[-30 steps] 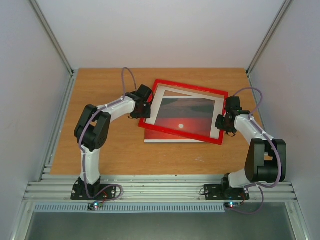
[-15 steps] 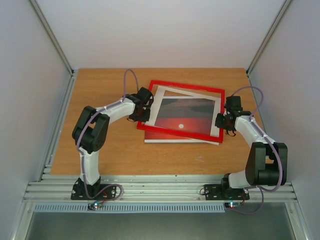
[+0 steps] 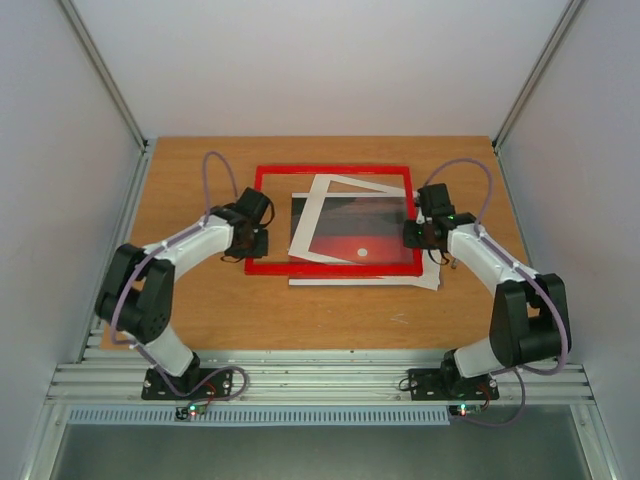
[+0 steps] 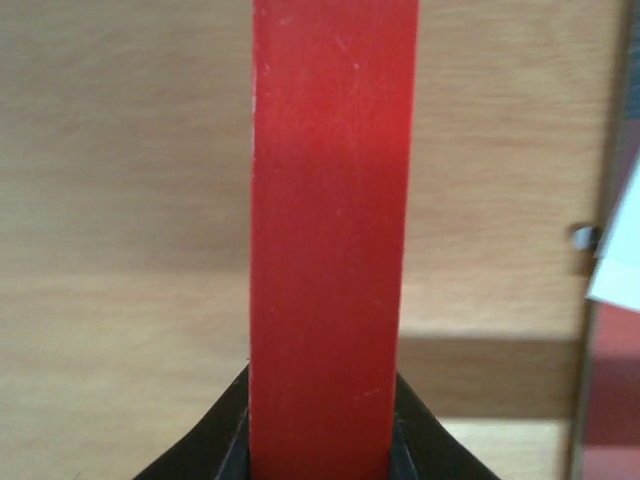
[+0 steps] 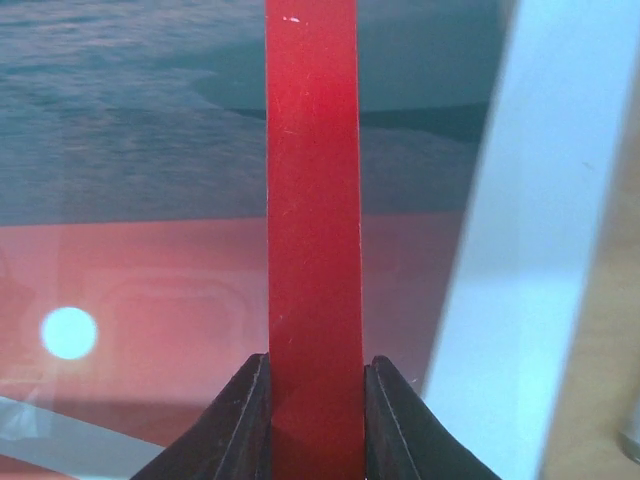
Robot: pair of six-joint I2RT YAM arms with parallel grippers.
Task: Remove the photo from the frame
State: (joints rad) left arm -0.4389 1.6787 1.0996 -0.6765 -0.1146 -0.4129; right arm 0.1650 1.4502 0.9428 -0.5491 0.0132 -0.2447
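Note:
The red frame (image 3: 330,171) is held level over the middle of the wooden table. My left gripper (image 3: 256,238) is shut on its left side, a red bar in the left wrist view (image 4: 330,220) between my black fingers (image 4: 222,440). My right gripper (image 3: 412,233) is shut on its right side (image 5: 312,200). The photo (image 3: 345,240), a red sunset with a small white sun, lies below the frame inside a tilted white mat (image 3: 352,183). It also shows in the right wrist view (image 5: 150,280) beside the mat (image 5: 520,250).
A white strip (image 3: 360,282) sticks out under the frame's near edge. The table (image 3: 200,300) ends at grey walls left and right and at a metal rail (image 3: 320,375) in front. A small metal bit (image 4: 583,237) lies on the wood.
Both arms have carried the red frame to the left and turned it square. The photo and white mat stayed in place, so they now sit skewed toward the frame's right side.

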